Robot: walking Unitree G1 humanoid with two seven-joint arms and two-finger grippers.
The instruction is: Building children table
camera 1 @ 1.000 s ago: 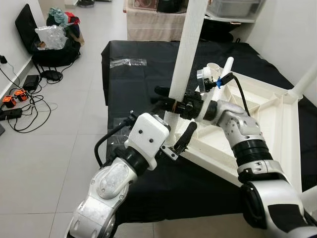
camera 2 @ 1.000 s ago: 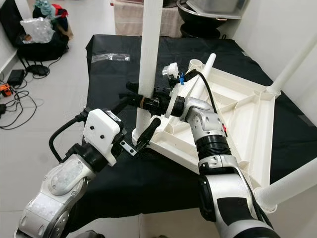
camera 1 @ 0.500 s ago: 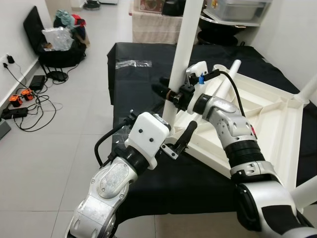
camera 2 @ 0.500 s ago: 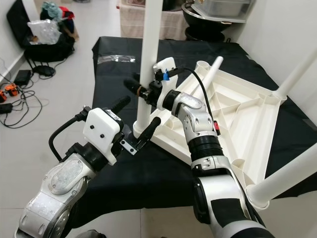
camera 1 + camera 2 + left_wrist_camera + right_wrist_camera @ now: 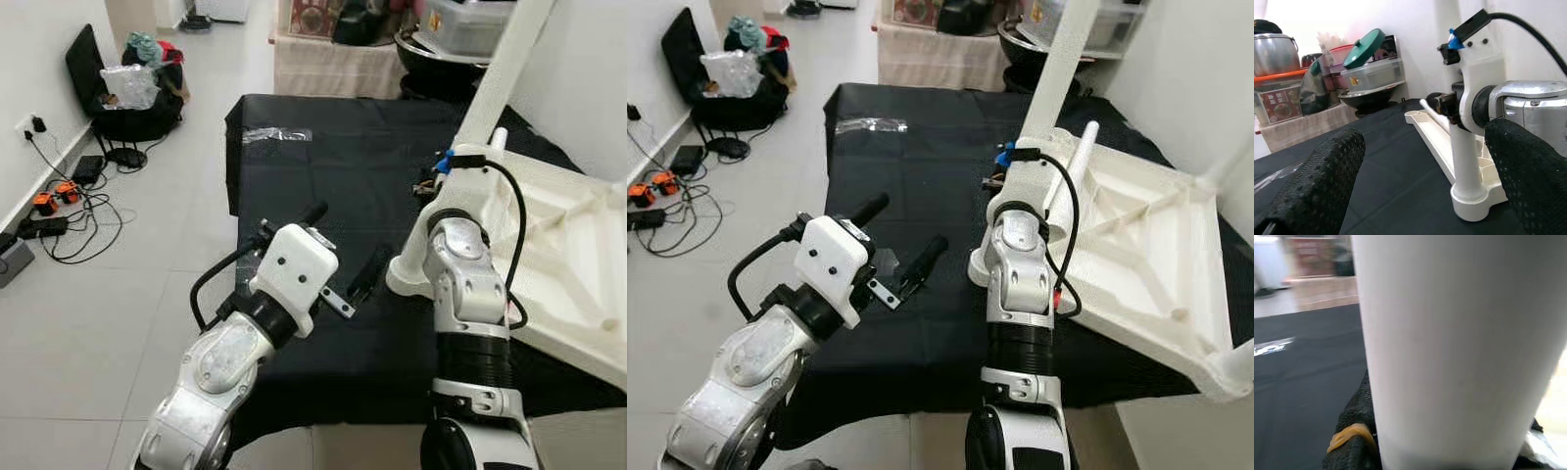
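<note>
Right claw tight around table leg

upturned white tabletop, upright white leg

Black-draped table, upturned white tabletop, clear plastic bag

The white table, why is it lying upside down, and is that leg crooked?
The table top lies upside down on the black cloth so legs can go in. The leg at the near corner stands about straight up. The right claw grips it, and the left claw is open beside it.
</note>
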